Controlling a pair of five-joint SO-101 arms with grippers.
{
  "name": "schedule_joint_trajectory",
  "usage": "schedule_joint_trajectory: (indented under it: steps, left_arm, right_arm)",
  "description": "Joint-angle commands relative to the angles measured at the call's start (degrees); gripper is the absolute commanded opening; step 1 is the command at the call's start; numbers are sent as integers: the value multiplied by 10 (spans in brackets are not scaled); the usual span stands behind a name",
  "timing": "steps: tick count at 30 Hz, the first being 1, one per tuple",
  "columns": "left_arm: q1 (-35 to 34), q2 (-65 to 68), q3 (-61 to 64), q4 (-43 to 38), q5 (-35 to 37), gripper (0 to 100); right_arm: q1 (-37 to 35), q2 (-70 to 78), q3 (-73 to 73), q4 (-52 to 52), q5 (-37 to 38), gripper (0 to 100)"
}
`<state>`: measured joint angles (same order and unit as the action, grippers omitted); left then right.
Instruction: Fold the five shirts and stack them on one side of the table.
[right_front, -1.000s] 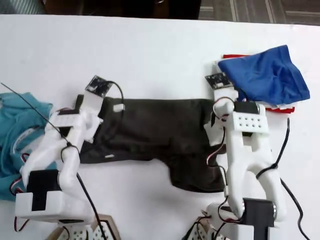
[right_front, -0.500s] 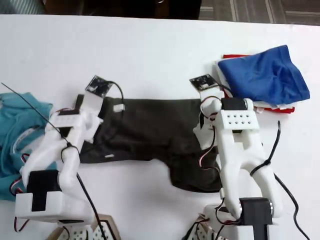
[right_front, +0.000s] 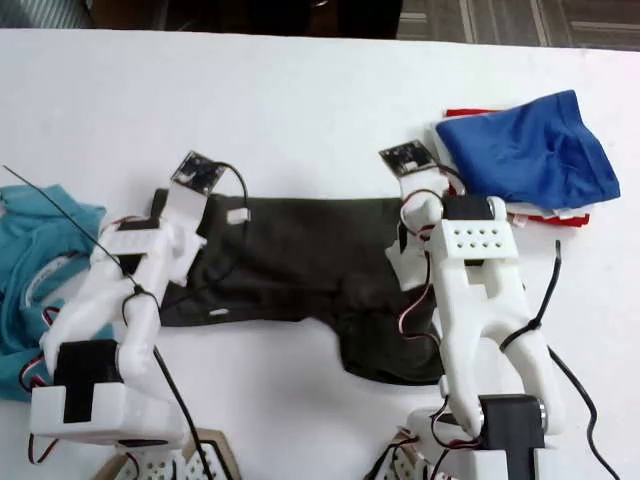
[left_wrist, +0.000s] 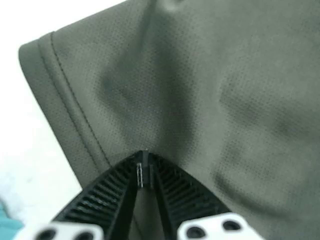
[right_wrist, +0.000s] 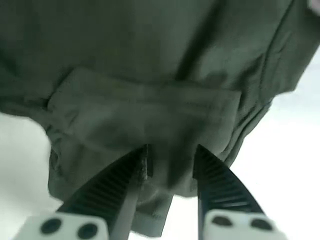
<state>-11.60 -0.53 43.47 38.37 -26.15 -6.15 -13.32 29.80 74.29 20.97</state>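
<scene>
Closest to me, my left gripper is pinched shut on the hemmed edge of the dark shirt. My right gripper sits on the other end of that shirt. Its jaws are a little apart, and a bump of cloth lies between the tips. The dark shirt lies flat across the middle of the white table, between my two arms. A teal shirt is bunched up at the left edge. Farther back on the right, a blue shirt lies on top of something red.
</scene>
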Motion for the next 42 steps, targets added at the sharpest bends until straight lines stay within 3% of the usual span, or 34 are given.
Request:
schedule_joint_trajectory:
  steps: [1,10,17,31,36,42]
  left_arm:
    - [7,-14,1,-11,6,25]
    - [7,-14,2,-11,6,25]
    - [7,-14,2,-11,6,25]
    - [7,-15,2,-11,6,25]
    - [7,-15,2,-11,6,25]
    - [7,-15,2,-11,6,25]
  right_arm:
    - [0,7,-25,-26,21,133]
    - [55,111,-68,-29,46,135]
    - [50,107,-129,-25,46,134]
    - [51,208,-112,-36,46,133]
    - [51,189,-110,-48,42,9]
    - [58,101,-108,-48,45,19]
